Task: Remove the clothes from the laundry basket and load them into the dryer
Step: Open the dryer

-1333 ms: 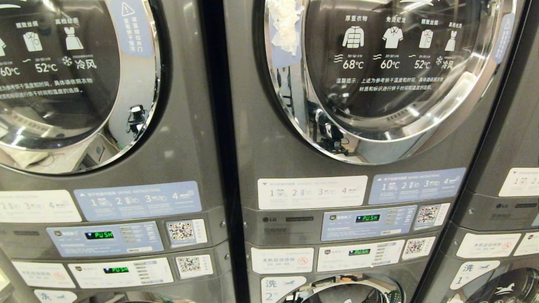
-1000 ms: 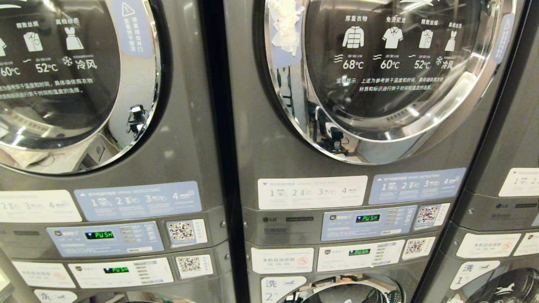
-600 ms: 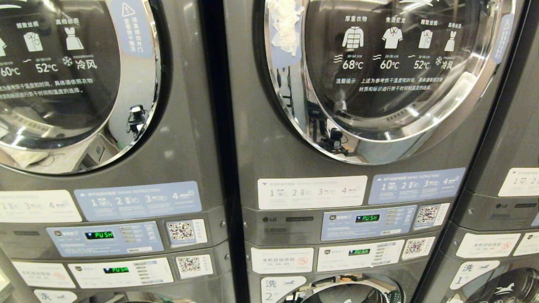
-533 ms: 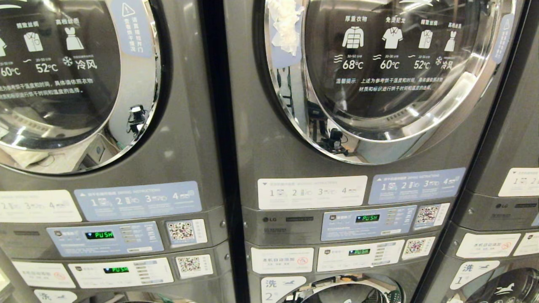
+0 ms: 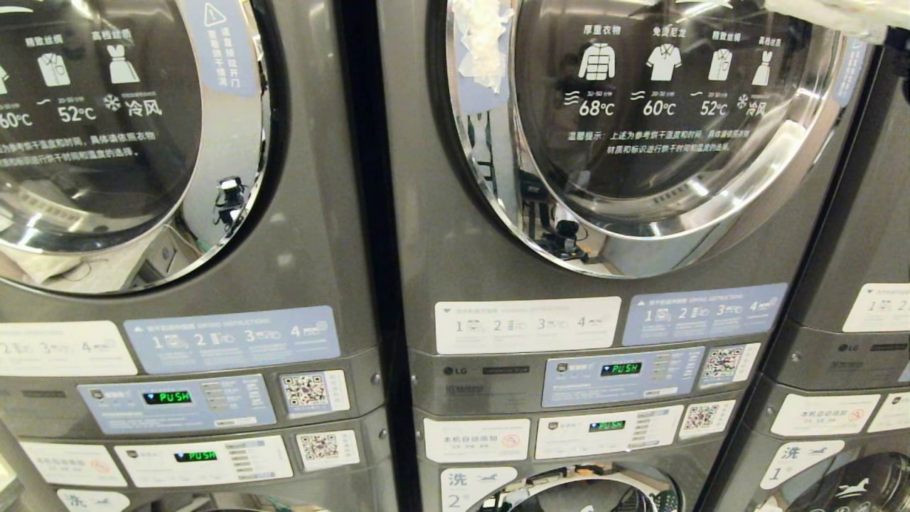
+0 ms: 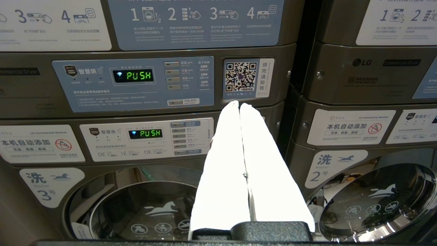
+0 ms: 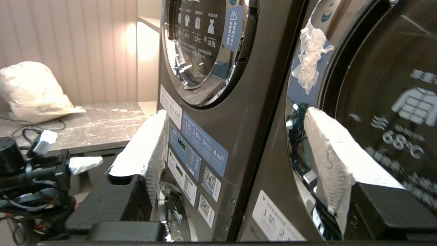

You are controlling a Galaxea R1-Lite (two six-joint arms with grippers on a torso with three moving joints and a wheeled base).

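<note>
Head view: two stacked machines fill the frame; the middle dryer (image 5: 604, 235) has its round door (image 5: 661, 121) closed, and a white fingertip (image 5: 825, 13) shows at the top right corner. No clothes or basket are visible.

Left wrist view: the left gripper (image 6: 239, 104) has its fingers pressed together, facing a control panel (image 6: 133, 83).

Right wrist view: the right gripper (image 7: 235, 116) has its fingers wide apart and empty, beside the dryer door.

Marble-look counter (image 7: 102, 126) beside dryers carries white bag (image 7: 34, 90), prob. cloth, w/ dark cable (image 7: 20, 130).
</note>
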